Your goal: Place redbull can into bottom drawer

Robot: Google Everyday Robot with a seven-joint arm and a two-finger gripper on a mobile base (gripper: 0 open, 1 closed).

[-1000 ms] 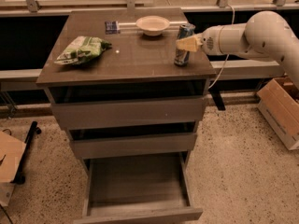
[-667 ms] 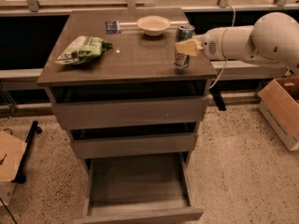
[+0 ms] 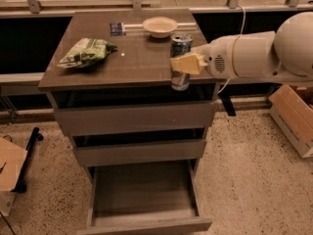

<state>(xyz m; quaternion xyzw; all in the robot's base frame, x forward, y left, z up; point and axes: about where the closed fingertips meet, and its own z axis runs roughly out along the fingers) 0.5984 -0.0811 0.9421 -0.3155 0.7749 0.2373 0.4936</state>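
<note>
The redbull can [image 3: 181,46], blue and silver, is held upright in my gripper [image 3: 185,63] at the right front edge of the cabinet top [image 3: 137,58]. Its lower end hangs in front of the top's edge, so it is lifted clear. The yellow-tan fingers [image 3: 187,62] are shut around its middle. The white arm reaches in from the right. The bottom drawer [image 3: 146,214] is pulled open below, and what shows of its inside is empty. The two upper drawers are partly open.
A green snack bag [image 3: 87,52] lies at the left of the top. A white bowl [image 3: 159,26] and a small dark packet [image 3: 117,28] sit at the back. A cardboard box [image 3: 293,116] stands on the floor to the right, another [image 3: 10,173] at left.
The gripper and the can have moved forward toward the front edge of the cabinet top, and the can is now lifted off the surface.
</note>
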